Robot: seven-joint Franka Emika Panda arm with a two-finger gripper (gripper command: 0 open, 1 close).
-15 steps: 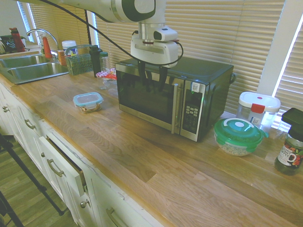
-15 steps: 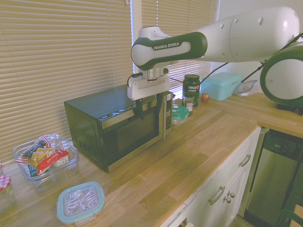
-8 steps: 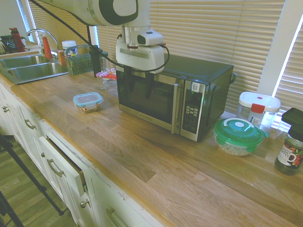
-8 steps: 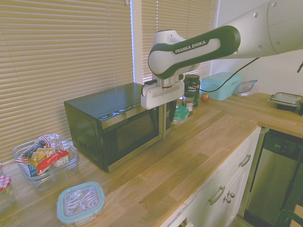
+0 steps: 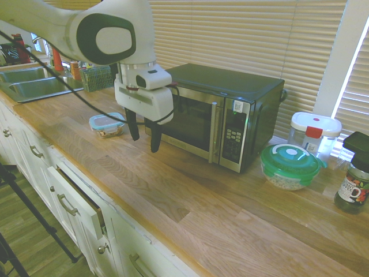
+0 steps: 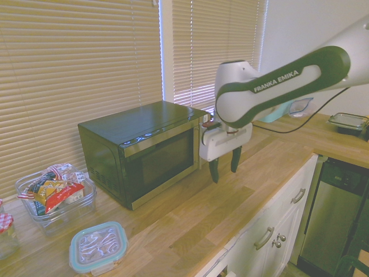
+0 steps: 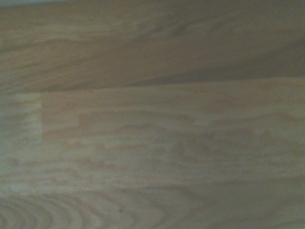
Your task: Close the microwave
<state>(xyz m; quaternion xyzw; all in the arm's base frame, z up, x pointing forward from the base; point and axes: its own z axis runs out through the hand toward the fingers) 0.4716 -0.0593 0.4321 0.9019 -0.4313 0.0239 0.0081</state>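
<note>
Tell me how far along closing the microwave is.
It looks done: the microwave door sits flush with its front in both exterior views. Nothing is in hand; the claw hangs open and empty above the wooden counter, in front of the door and clear of it. Nothing visible seems left except perhaps parking the arm.

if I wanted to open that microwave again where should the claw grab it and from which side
Grip the vertical silver bar handle on the microwave, between the dark glass door and the button panel. Come straight at the front face with the fingers level, one on each side of the bar: it stands upright, so a sideways pinch should fit, then pull outward. The claw hangs open over the counter in front.
</note>
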